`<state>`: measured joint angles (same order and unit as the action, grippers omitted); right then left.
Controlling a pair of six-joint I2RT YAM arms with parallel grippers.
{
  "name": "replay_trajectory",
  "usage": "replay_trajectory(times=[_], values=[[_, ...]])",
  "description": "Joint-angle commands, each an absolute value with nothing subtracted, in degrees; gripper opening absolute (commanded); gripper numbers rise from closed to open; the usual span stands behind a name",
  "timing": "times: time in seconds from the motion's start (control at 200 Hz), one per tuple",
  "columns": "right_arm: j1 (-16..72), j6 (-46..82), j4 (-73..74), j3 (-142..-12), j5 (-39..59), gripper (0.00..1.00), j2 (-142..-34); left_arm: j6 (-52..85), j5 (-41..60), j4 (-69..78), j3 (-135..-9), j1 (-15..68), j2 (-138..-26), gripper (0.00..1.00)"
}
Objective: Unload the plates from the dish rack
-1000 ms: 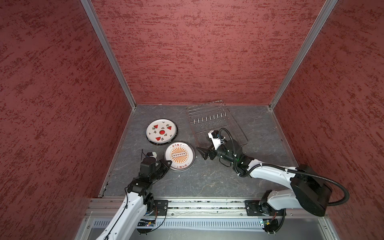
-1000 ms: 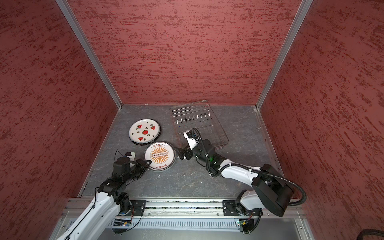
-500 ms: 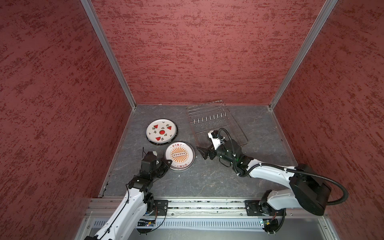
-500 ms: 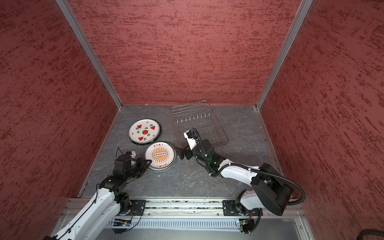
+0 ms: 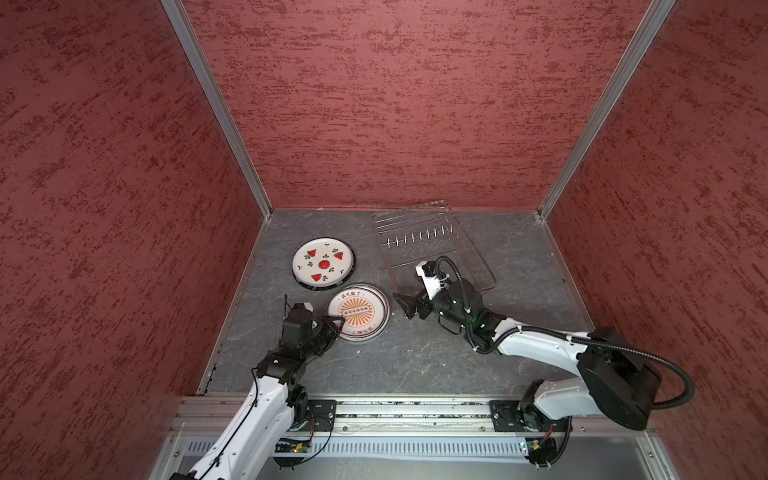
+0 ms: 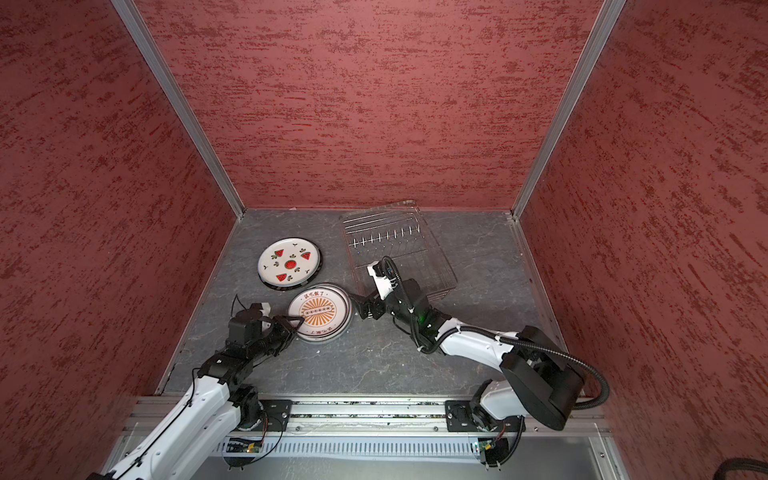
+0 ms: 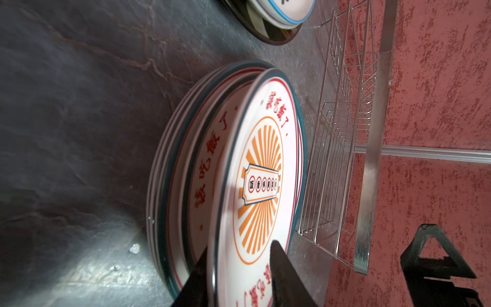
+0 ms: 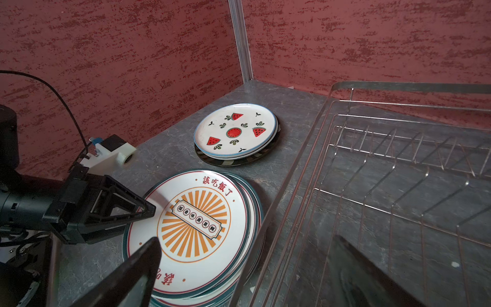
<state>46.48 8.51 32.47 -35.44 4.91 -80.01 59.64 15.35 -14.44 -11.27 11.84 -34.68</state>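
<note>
As the left end effector (image 7: 240, 247) lets go, its jaws stand narrowly apart, one under and one over the near rim of the top sunburst plate (image 5: 359, 309). The gap between them is wider than the rim, so nothing is gripped. Left wrist view: that plate is tilted, near edge up off the like-patterned plates beneath, rim blurred. Judged: dropping the last bit onto its pile, not yet flat.

Right end effector (image 5: 405, 305) is wide and empty, held up between that pile and the dish rack (image 5: 465, 257).

Dish rack: no plate in it in any view. All plates are on the table (image 5: 415, 357) in two piles. The sunburst pile is nearer the arms; the watermelon plate (image 5: 323, 262) tops the pile behind it, with a dark-rimmed one underneath. Judged: unloading all but done; the left arm only needs to back clear.

Against a second ago: left jaws were clamped on that rim, now parted. Piles, rack and right arm sit much where they were.
</note>
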Motion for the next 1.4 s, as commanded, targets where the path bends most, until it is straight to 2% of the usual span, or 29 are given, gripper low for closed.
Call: replay_trajectory(times=[0.0,0.125,0.301,0.496,0.877,1.132,1.232,1.393], values=[[47.0,7.6,32.4,-37.7,4.3,0.99,-80.3,58.9,11.9,-16.0,-13.5,11.6,-33.5,0.46],[47.0,7.6,32.9,-37.4,4.2,0.99,-80.2,58.4,10.1,-16.9,-13.7,11.6,-33.0,0.51],[47.0,7.6,32.9,-37.4,4.2,0.99,-80.2,57.9,6.9,-18.2,-14.5,12.3,-33.6,0.53],[47.0,7.9,34.3,-36.9,8.1,0.99,-79.8,57.0,0.3,-20.9,-16.1,16.1,-33.9,0.52],[47.0,7.9,34.2,-36.8,7.4,0.99,-79.7,56.5,-0.3,-18.8,-16.9,18.5,-37.8,0.51],[47.0,8.1,34.5,-36.7,7.5,0.99,-79.5,56.5,-3.4,-21.1,-16.9,18.7,-33.8,0.52],[47.0,9.5,34.1,-36.8,4.1,0.99,-79.1,55.8,-5.4,-21.1,-16.6,18.9,-30.8,0.57],[46.5,12.7,30.3,-38.1,-4.7,0.99,-77.4,54.3,-10.3,-18.8,-16.4,19.0,-26.2,0.92]])
